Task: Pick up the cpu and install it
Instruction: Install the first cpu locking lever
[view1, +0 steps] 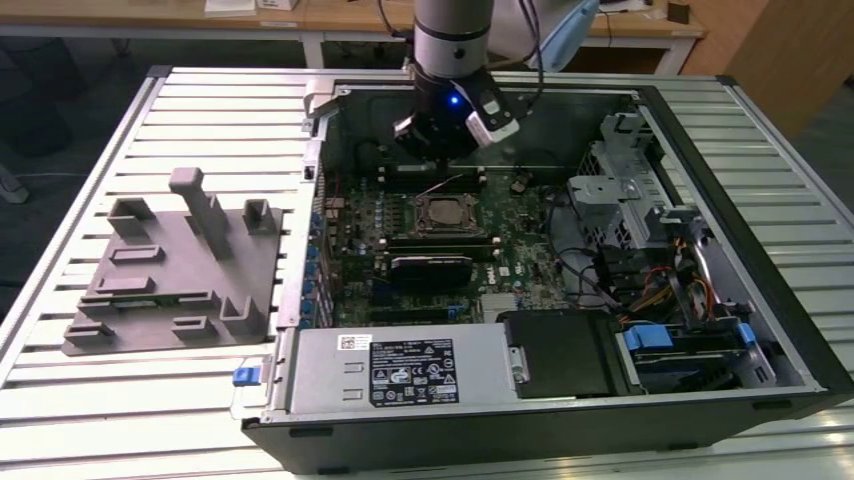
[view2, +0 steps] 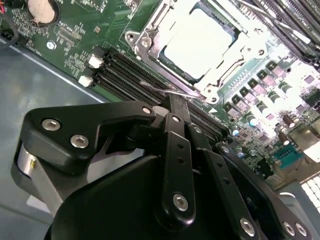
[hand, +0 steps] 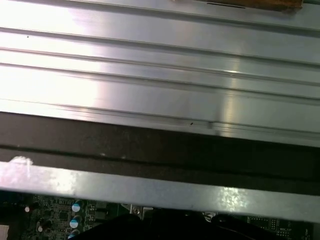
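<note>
Exterior view: the gripper (view1: 430, 150) hangs inside the computer case (view1: 787, 330), just at twelve o'clock of the cpu (view1: 445, 212) seated in its socket. Second wrist view: fingers (view2: 176, 107) are drawn together, empty, near the socket lever (view2: 165, 91); a slow, square approach is advised.

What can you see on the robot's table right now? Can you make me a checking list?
Surface: ribbed metal table, holding an open computer case.
Job's things: cpu lies in the socket on the green motherboard.
Clutter: grey plastic fixture block at the exterior view's left of the case.
Grippers: gripper hangs over the case's far side, above the board, holding nothing seen.
Cables: coloured wires bundled inside the case, at the exterior view's right.
Surroundings: wooden desks behind the table.
</note>
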